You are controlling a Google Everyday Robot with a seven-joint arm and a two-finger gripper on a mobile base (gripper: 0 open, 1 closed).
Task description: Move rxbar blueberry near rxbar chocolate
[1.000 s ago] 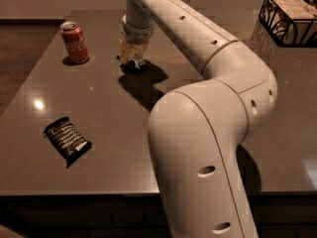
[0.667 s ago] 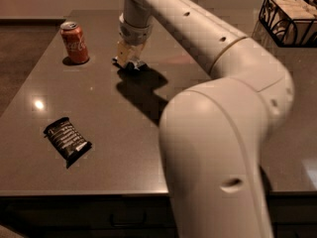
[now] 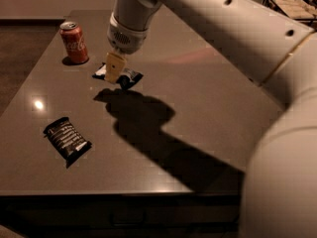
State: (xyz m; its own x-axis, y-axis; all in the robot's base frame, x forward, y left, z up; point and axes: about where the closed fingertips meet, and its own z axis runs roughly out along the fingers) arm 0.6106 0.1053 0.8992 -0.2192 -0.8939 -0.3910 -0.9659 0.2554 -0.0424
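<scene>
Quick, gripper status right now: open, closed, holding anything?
Gripper: low over the blue bar wrapper, right of the soda can; closed.

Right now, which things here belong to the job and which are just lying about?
Job: rxbar blueberry, under the gripper; rxbar chocolate, front left of the table.
Lying about: soda can, upright at the far left; wire basket, far right.
</scene>
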